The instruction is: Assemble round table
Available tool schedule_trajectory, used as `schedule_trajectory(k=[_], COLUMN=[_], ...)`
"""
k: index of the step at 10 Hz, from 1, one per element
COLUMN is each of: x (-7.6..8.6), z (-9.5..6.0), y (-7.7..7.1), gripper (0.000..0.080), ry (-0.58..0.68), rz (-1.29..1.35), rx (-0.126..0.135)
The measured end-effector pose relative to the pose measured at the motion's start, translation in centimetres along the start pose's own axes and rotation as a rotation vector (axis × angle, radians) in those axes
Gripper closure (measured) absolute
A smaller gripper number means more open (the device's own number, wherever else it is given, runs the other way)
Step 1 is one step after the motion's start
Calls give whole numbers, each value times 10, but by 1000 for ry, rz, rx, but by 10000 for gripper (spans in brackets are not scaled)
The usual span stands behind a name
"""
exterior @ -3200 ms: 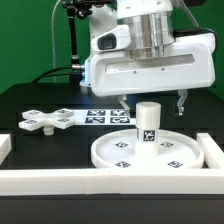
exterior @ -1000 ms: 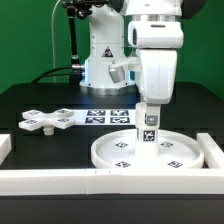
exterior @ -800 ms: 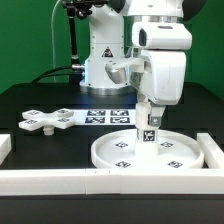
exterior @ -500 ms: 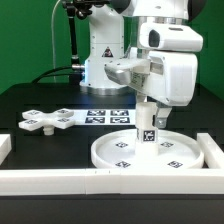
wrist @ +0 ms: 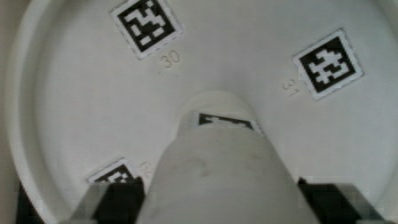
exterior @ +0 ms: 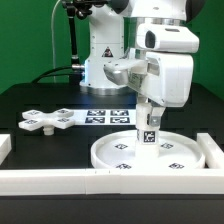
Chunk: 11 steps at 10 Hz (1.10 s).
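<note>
Down from above and turned at the wrist, the gripper (exterior: 148, 120) now clasps the leg (exterior: 148, 136), upright at the centre of the disc (exterior: 108, 150). A skewed twist could jam or tip it. The cross-shaped base (exterior: 47, 121) lies well apart on the tabletop (exterior: 40, 98); white rails (exterior: 60, 180) fence the front.

- round disc (exterior: 178, 152) and leg (exterior: 148, 132): white plastic, smooth, faint sheen
- cross-shaped base (exterior: 48, 121), 9 o'clock of the disc: same white plastic, matt
- table (exterior: 30, 98): black, matt
- arm casing (exterior: 172, 75): glossy white shell
- border rail (exterior: 60, 180), 6 o'clock: white, matt
</note>
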<state>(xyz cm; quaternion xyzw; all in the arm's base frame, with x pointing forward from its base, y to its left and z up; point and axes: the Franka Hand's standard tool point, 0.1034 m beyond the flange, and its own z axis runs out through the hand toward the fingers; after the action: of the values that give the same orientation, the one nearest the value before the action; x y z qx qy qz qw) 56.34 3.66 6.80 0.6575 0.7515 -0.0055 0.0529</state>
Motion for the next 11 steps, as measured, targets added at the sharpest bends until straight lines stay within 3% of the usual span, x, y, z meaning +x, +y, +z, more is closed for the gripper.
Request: schedule_trajectory(k=[4,11], x=[1,3], z=[0,-1], y=[-1,0], gripper=[390,390], ry=[4,16], rz=[496,927], rx=[11,13])
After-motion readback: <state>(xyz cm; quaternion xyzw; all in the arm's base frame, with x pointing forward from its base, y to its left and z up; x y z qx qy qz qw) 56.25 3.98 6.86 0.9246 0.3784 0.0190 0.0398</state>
